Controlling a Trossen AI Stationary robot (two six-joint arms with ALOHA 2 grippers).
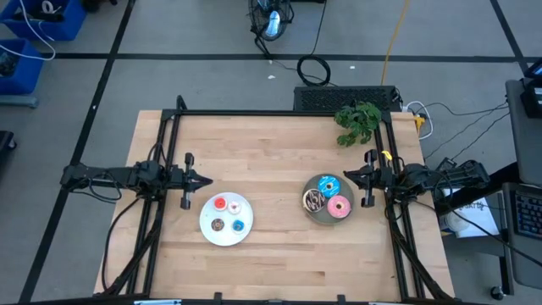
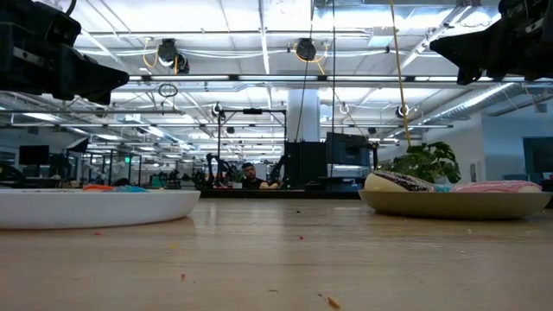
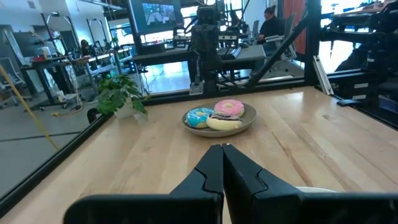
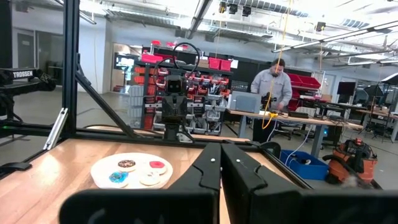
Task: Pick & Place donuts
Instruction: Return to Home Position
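Donuts (image 1: 340,207) on plates (image 1: 206,222), left gripper (image 1: 203,180), right gripper (image 1: 350,176) raised nearby, fingers (image 3: 208,171) pressed together

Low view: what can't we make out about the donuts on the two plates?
- Low view: white plate wall hides the small donuts; only coloured tops peek over.
- Low view: grey plate rim hides the large donuts' lower halves.
- Left wrist view: the shut left tool and bottom edge cut off the white plate.
- Right wrist view: grey plate out of frame.
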